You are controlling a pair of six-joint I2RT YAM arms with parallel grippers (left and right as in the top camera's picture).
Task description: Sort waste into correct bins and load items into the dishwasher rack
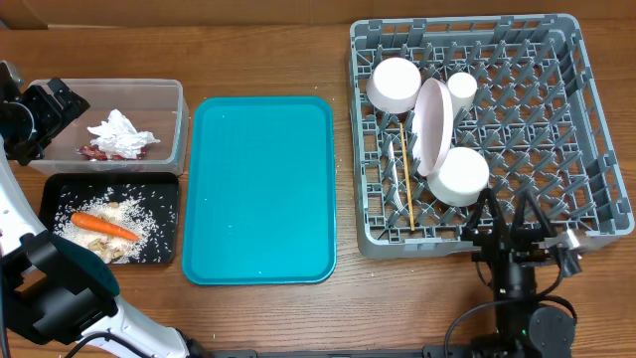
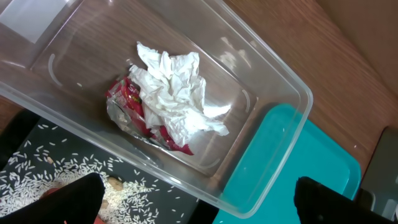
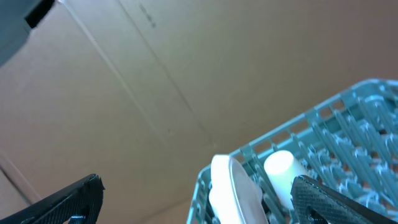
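left pincer [image 2: 199, 185] spread wide, napkin [image 2: 177, 93] on red wrapper [image 2: 132, 102] in clear tub [image 2: 292, 81] just ahead of it, right pincer [image 1: 509, 214] spread wide, rack [image 1: 586, 129] just ahead

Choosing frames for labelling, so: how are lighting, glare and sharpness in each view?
Overhead: even light, sharp, soft shadows beside the dishwasher rack. Left wrist: sharp, glare streaks on the clear tub. Right wrist: aimed upward, rack tinted bluish, right fingers dark and featureless.
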